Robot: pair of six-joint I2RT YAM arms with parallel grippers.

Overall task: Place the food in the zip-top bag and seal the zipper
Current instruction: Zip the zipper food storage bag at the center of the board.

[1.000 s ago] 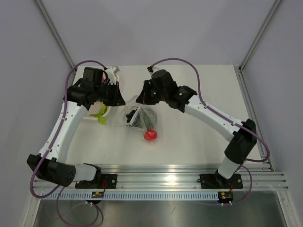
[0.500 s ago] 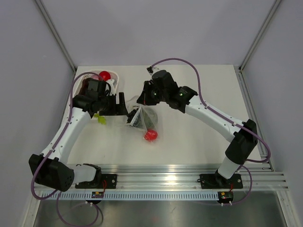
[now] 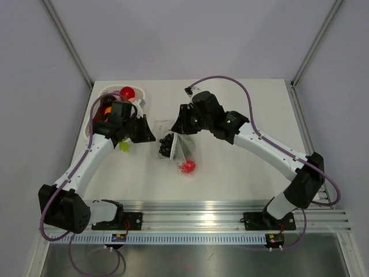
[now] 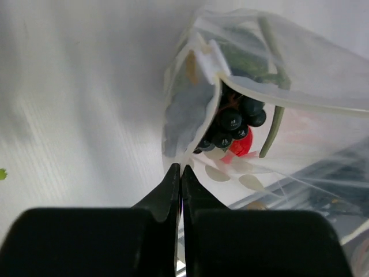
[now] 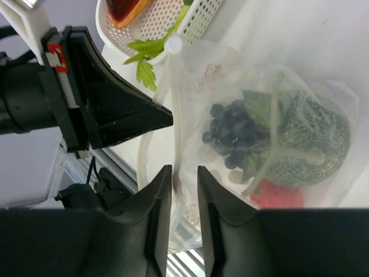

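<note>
Okay, you're partway through. The dark grapes (image 4: 230, 122), a green melon (image 5: 314, 144) and a red piece (image 5: 277, 196) show through the bag (image 4: 184, 109), which sits mid-table between your two arms, though I can't tell whether the red one is inside or under it. Your left gripper (image 4: 179, 170) has its fingers pressed together on the bag's near edge, pulling the mouth open. On your right gripper (image 5: 180, 176) the fingers stand slightly apart with the zipper strip (image 5: 171, 104) running down between them, and I can't tell if they actually bite. Left to do, by my read: a red ball (image 3: 127, 92) and an orange piece (image 5: 124, 10) lie in the white tray (image 5: 173, 20), a green leaf (image 3: 124, 145) lies just beside it, and the zipper gapes unsealed.
</note>
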